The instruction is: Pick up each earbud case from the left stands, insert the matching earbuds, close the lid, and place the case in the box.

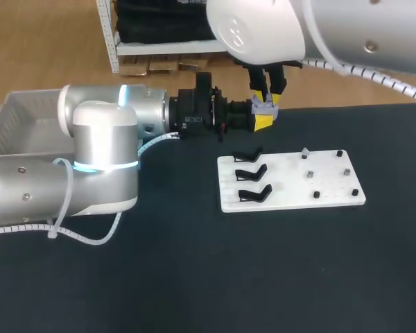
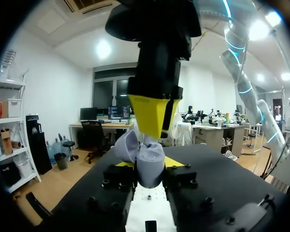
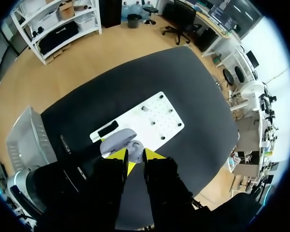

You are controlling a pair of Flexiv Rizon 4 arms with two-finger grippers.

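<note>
My left arm [image 1: 97, 159] crosses the desk's [image 1: 194, 277] left half and ends at its far edge, where the left gripper [image 1: 262, 119] is clamped on the case [image 1: 265, 107], a small pale grey-lilac shell held clear of the desk. Right arm [image 1: 277, 28] comes in from the far right corner, its right gripper [image 1: 267, 97] pointing straight down onto the case; it grips something, but what I cannot tell. Just nearer lies a white board [image 1: 291, 198], right of the desk's middle, with three black stands [image 1: 253, 173] along its left edge and small pegs on its right half. Off the desk's far left corner stands a grey box [image 1: 14, 118]. From the left wrist, the case [image 2: 151, 169] is pinched from both sides between the left gripper's [image 2: 149, 164] tips, a smooth rounded thing with its lid swung open to one side; the right gripper [image 2: 152, 135] meets it from above, the board below. From the right wrist, the case [image 3: 117, 141] sits just ahead of the right gripper [image 3: 135, 157], over the black desk near the board's corner.
</note>
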